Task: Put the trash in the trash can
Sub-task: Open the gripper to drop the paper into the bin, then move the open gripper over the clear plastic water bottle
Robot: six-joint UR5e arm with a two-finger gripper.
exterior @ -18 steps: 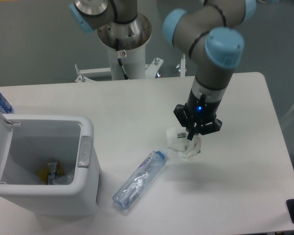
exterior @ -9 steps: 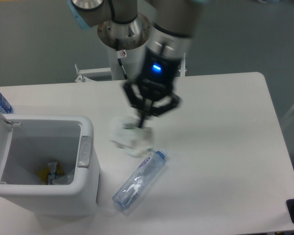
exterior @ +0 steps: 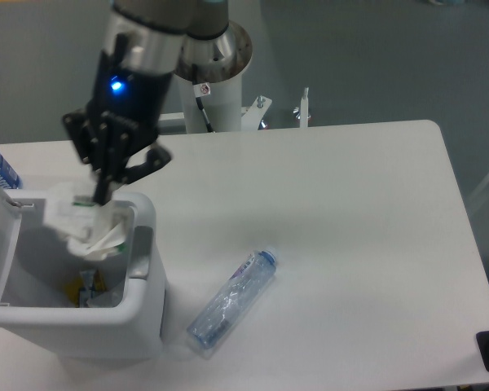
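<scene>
White table, bottle label illegible.

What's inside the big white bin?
At the bottom of the trash can lie some scraps, one yellow. The crumpled wrapper, held by the pincer, hangs over the opening and hides part of the inside.

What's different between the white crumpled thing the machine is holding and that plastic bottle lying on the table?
The wrapper is white, opaque and crumpled; the flattened bottle is clear, bluish and long. The wrapper hangs in the air from the gripper, its jaws shut on it, over the open trash can; the bottle lies untouched on the table, beside the can. Both look like discarded packaging.
</scene>
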